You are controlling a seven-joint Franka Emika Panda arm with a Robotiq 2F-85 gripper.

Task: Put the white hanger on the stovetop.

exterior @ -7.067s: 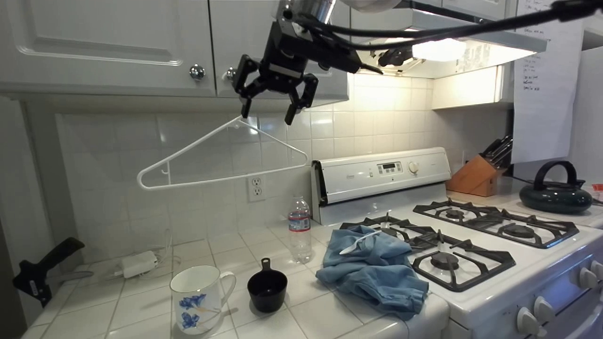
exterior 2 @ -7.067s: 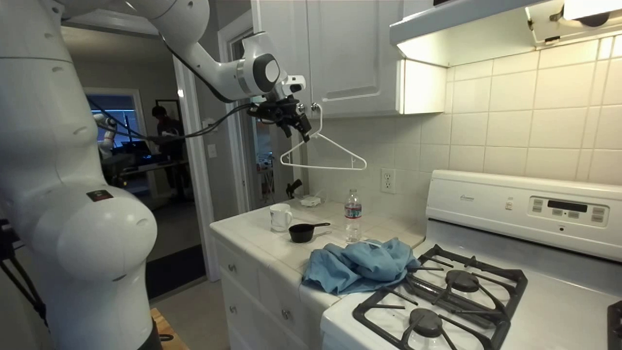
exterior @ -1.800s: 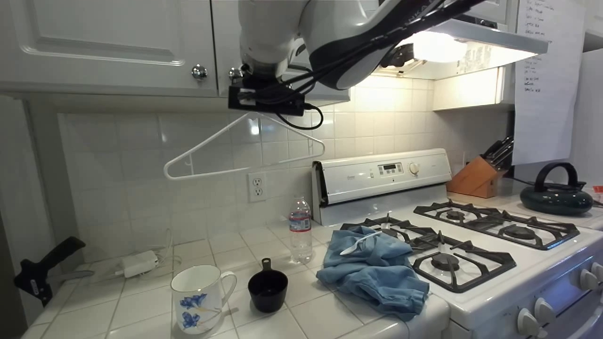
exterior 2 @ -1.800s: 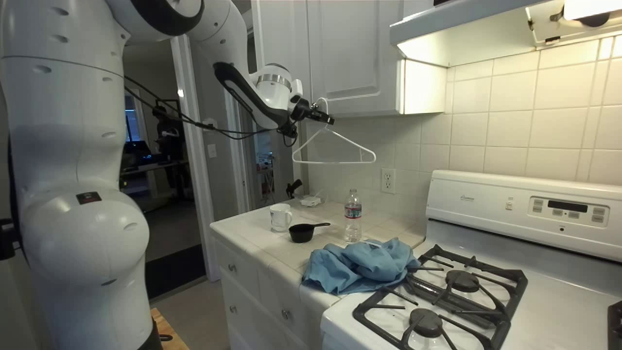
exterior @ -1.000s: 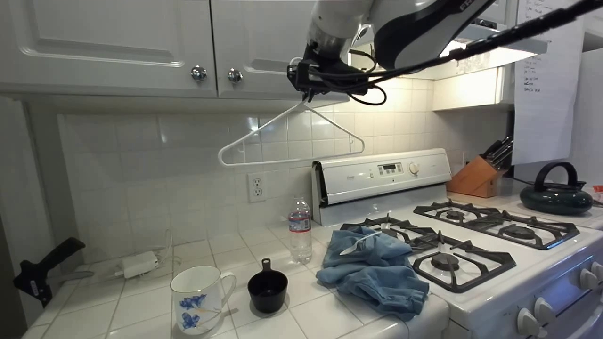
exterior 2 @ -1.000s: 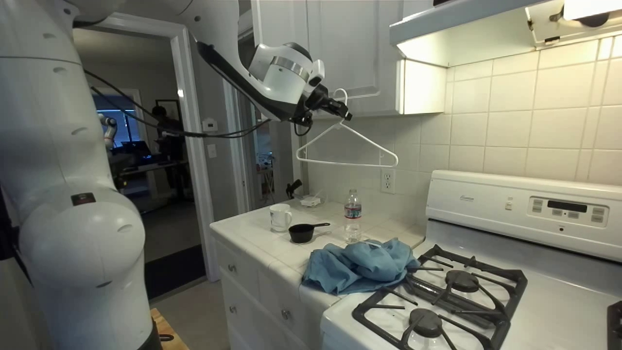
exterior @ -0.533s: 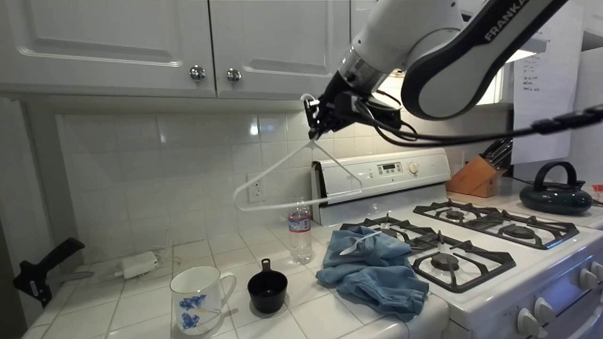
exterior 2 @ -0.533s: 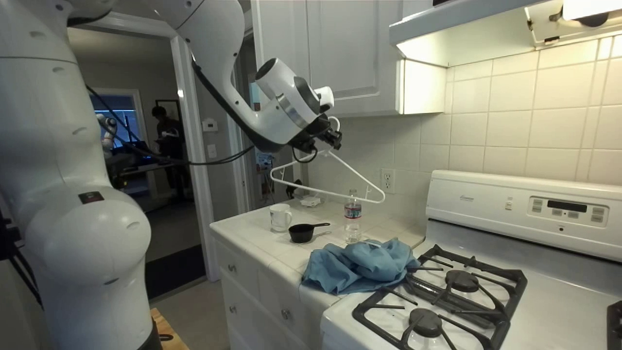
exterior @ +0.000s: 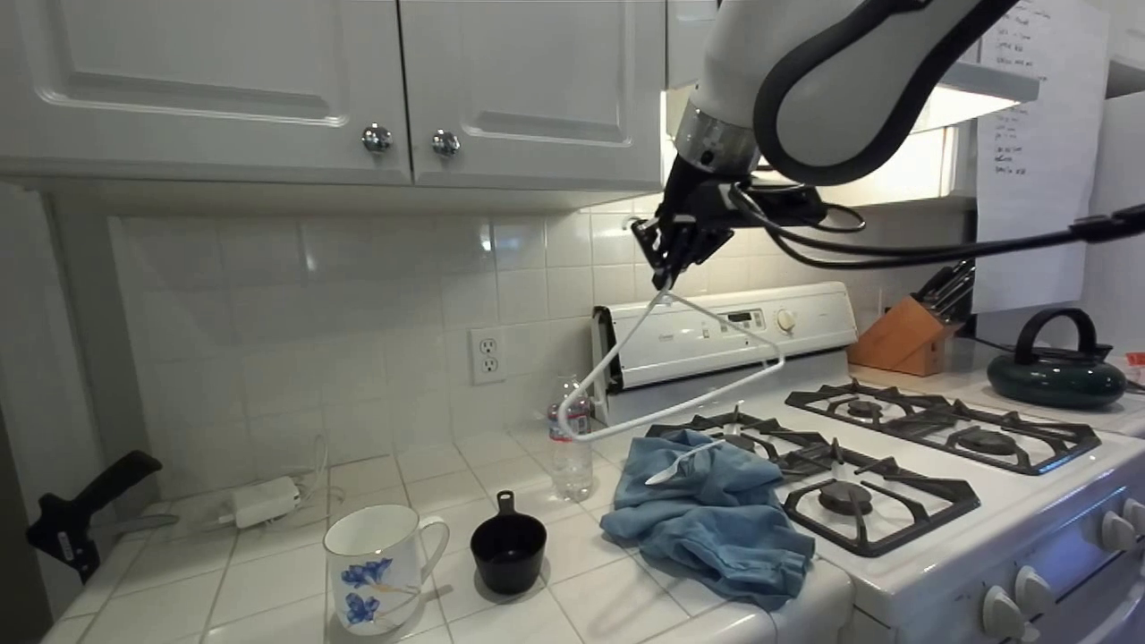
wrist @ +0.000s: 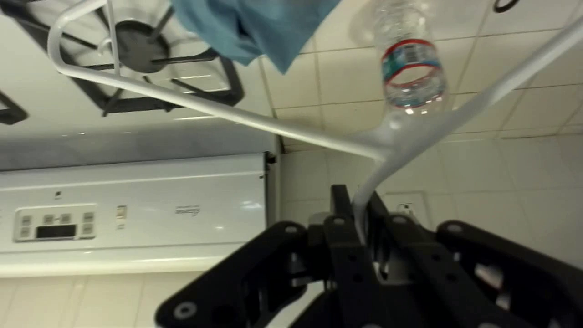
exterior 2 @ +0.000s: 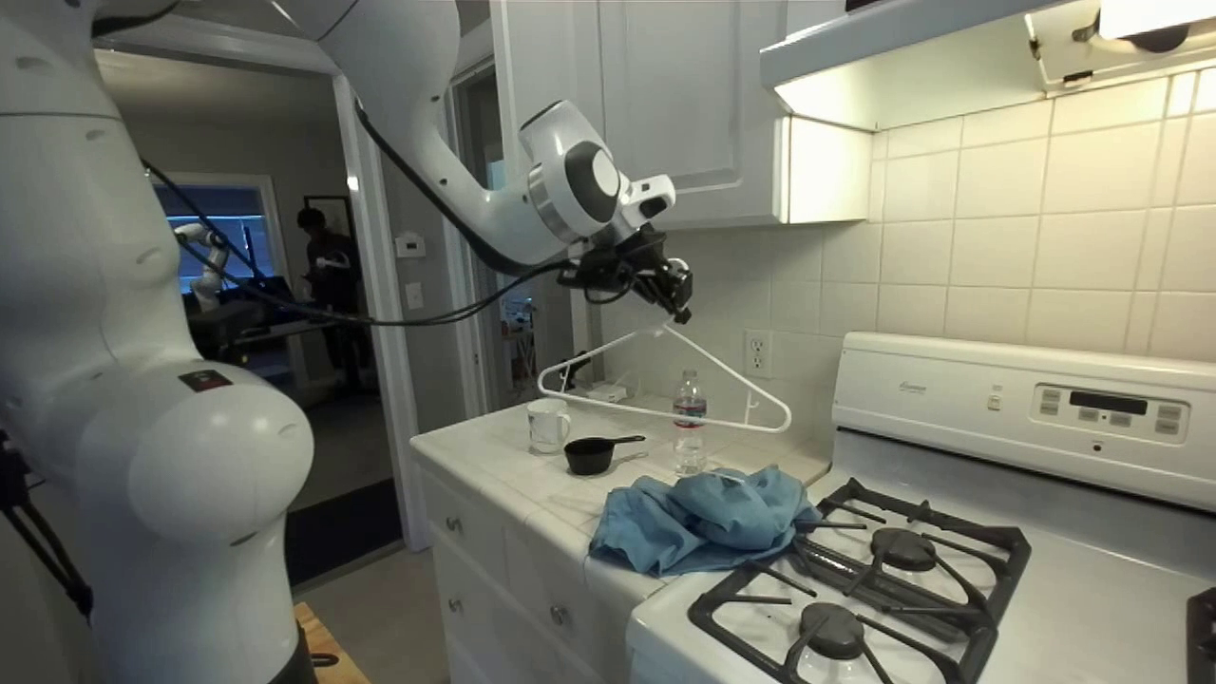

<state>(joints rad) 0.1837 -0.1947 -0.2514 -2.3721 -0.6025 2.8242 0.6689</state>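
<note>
The white hanger [wrist: 410,142] hangs in the air above the tiled countertop [exterior: 604,590] just beside the stovetop [exterior 2: 1102,598], higher than the stovetop's surface. In the wrist view the gripper [wrist: 358,201] is narrow, its fingers [wrist: 339,202] pinching the hanger at its neck. Along the rear of the stovetop, the back control panel [exterior 2: 959,427] carries a script brand mark [exterior 2: 913,387], too small to read, and a dark display window [exterior 2: 1109,403] among buttons [exterior 2: 1169,414]. On the countertop next to the stovetop stands a clear bottle [exterior: 571,470]; its label [wrist: 396,64] shows red bands, a blue-green field and a barcode [wrist: 412,53], the lettering illegible. A blue cloth [exterior: 707,537] lies over the stovetop's edge, and a white utensil [exterior: 669,470] rests on it. Farther from the stovetop are a black cup [exterior: 508,563] and a white mug [exterior: 376,568] printed with blue flowers. Beyond the stovetop, opposite the bottle's side, hangs a paper sheet [exterior: 1029,241] with handwritten lines, too small to make out.
</note>
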